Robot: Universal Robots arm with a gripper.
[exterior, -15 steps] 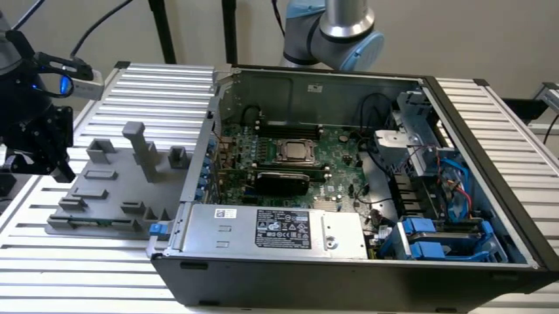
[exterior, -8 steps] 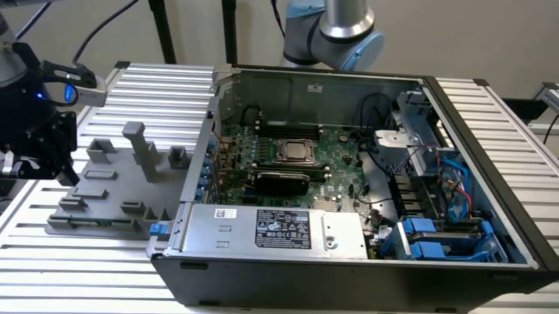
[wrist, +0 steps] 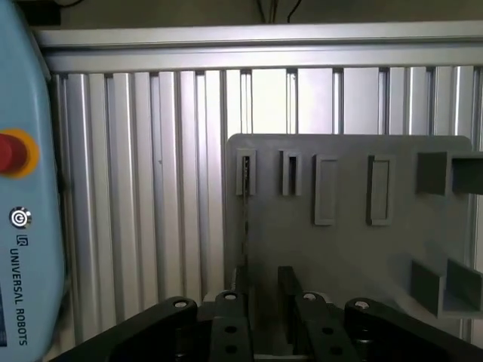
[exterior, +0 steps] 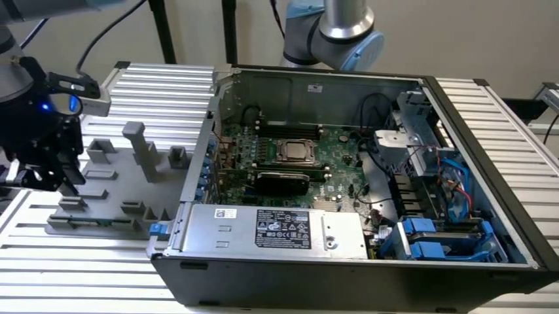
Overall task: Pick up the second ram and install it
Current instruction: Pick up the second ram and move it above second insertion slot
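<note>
Grey fixture [wrist: 347,249] holds the second ram [wrist: 245,215], a thin dark edge-on strip; jaws slightly spread.

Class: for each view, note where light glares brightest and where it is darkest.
Exterior view: the aluminium table glares at the exterior view's left; the gripper is dark. Wrist view: table slats beyond the grey fixture glare; the gripper is dark.
</note>
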